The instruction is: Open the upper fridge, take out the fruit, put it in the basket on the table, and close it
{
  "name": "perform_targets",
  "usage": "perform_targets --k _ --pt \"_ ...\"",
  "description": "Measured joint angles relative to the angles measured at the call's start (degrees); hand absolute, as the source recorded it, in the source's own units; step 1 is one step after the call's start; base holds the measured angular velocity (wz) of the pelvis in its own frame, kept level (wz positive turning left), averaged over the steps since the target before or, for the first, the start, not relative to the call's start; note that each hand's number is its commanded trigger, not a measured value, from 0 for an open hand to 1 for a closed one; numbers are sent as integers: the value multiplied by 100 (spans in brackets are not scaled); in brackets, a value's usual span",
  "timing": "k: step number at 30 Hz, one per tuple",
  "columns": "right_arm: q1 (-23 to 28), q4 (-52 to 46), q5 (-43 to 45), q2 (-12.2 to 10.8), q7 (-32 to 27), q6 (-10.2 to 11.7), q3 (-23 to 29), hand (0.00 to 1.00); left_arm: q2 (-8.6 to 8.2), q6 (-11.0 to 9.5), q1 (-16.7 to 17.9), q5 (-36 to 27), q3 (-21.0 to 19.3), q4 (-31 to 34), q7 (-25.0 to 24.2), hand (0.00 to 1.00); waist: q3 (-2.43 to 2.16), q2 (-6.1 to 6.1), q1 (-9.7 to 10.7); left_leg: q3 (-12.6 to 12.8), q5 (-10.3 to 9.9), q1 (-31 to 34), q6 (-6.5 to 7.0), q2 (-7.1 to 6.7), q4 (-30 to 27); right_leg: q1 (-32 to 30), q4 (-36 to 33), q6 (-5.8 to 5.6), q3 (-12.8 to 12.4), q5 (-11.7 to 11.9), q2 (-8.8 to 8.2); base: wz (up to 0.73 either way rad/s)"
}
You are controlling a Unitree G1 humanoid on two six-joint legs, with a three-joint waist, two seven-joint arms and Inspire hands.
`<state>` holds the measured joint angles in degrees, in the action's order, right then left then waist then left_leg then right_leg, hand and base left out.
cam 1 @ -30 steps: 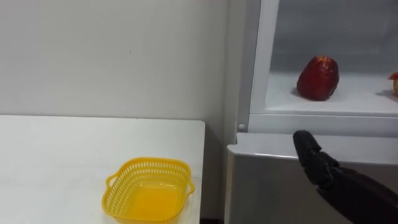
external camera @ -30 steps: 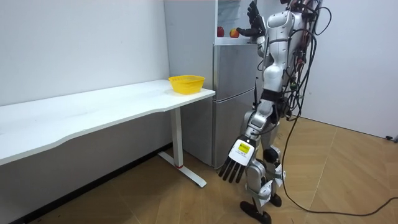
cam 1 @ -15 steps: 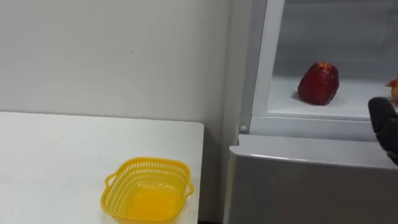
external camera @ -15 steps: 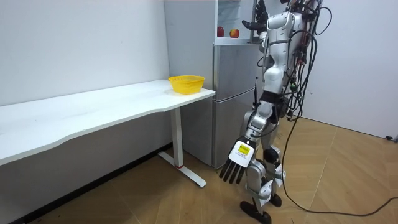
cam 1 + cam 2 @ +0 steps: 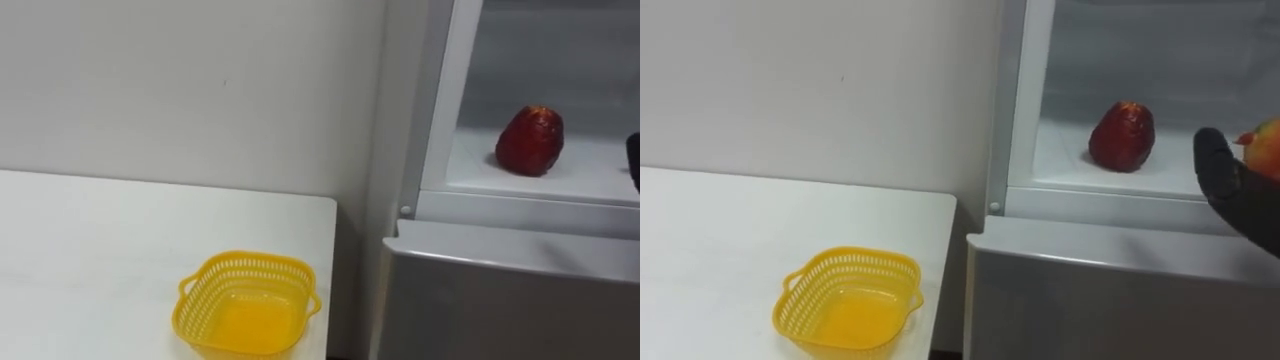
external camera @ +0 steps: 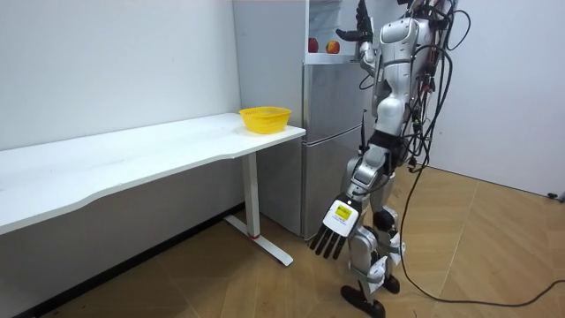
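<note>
Fingers of the right hand (image 5: 1230, 188) are stretched and a little apart, and they are not closed around anything. The room view shows this best: there the hand is up at the open upper compartment of the fridge (image 5: 1110, 290). In the eye views the hand is black and enters at 3 o'clock, in front of the compartment's lower edge. Just beside it, at 2 o'clock from the hand, sits a yellow-red fruit (image 5: 1266, 146), which is cut by the border of the view. I cannot tell if the hand touches it. A dark red fruit (image 5: 1122, 135) stands on the same white shelf, at 10 o'clock from the hand and apart from it. Both fruits are inside the compartment.

At 7 o'clock of the view a yellow basket (image 5: 802, 302) with small holes in its wall lies on the white table (image 5: 710, 240). It is near the table corner that is next to the fridge.

In the room view the robot stands upright, close before the fridge, at the end of the table. Its left hand (image 6: 334, 240) hangs down beside the leg, with the fingers straight and pointing at the wooden floor (image 6: 265, 283).
</note>
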<state>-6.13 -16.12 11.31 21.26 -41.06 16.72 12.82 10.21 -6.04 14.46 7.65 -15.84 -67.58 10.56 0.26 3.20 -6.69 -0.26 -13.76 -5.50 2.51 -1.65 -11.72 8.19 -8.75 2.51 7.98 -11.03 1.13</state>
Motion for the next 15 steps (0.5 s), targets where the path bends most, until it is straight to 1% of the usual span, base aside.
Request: perform_targets --k 4,7,9,11,13,15 --pt "-93 1 -15 150 68 -141 -9 0 2 105 20 15 1 78 0 0 10 40 -21 -31 1 11 1 -8 -6 4 4 -1 0 -5 1 5" --pt "-132 1 -192 171 221 -212 -33 0 17 199 42 107 1 119 -9 0 35 93 -42 -31 1 22 1 -7 -14 0 10 -2 -1 -5 0 0" --pt "-170 2 -246 173 309 -313 -35 0 45 227 35 155 2 120 -22 0 50 126 -56 -33 1 39 1 -6 -53 -8 10 -3 0 -6 1 0" --pt "-196 33 -320 183 387 -319 -53 0 71 256 22 193 18 120 -62 0 50 130 -116 -33 1 42 1 -2 -67 -2 7 -4 7 -5 -1 2" --pt "-281 131 -421 218 518 -383 -79 0 97 315 -28 220 17 123 -163 0 50 130 -130 -21 1 72 2 0 -117 1 -1 -6 18 -4 -5 5" --pt "-398 241 -444 246 714 -519 -91 0 140 347 -53 335 16 188 -325 0 54 123 -147 -12 0 95 3 3 -124 -8 -1 -6 19 -4 -7 6"
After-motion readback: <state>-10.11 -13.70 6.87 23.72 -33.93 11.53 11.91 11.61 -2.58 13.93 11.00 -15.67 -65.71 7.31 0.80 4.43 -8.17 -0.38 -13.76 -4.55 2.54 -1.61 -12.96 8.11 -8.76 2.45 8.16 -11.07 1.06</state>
